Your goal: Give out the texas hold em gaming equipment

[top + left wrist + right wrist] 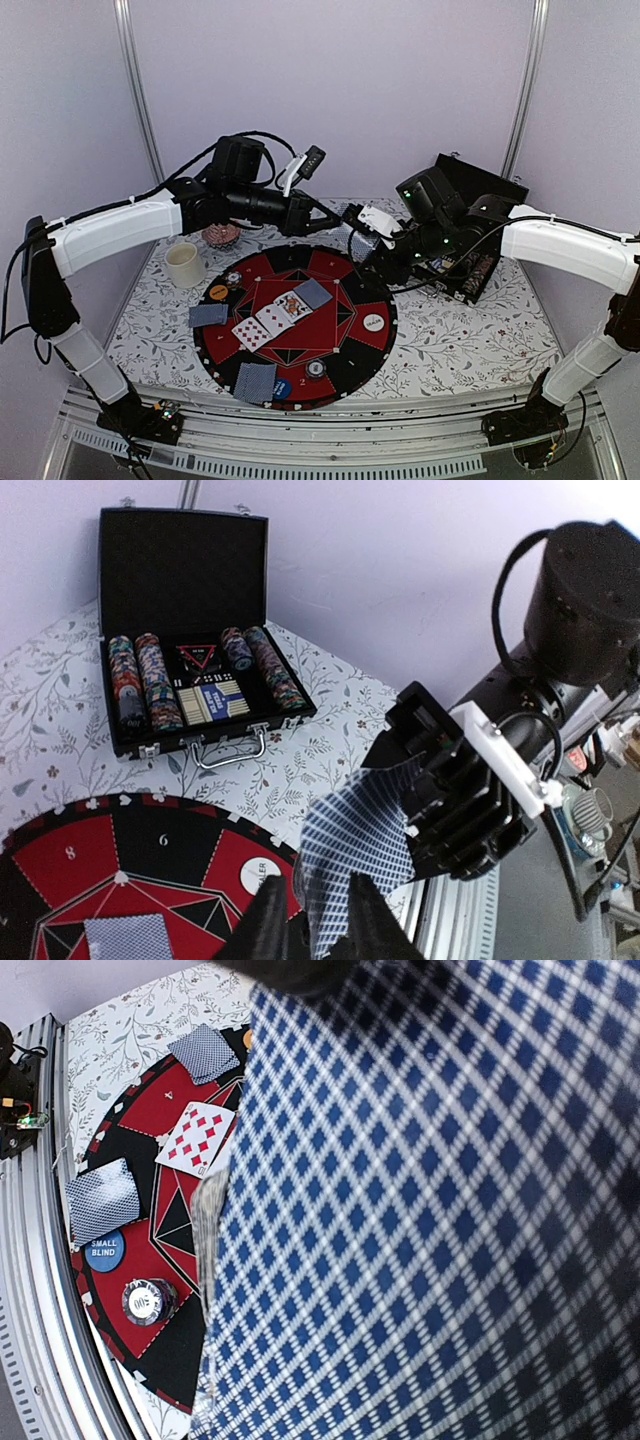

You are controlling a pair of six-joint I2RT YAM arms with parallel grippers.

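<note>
Above the far edge of the round red-and-black mat, the right gripper clenches one bent card with a blue-and-white checked back. Face-up cards line the mat's centre, and a striped chip sits near its front edge.

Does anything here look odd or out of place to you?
Yes. The blue-backed card held up in mid-air is bent and twisted, while the cards on the round mat lie flat.
</note>
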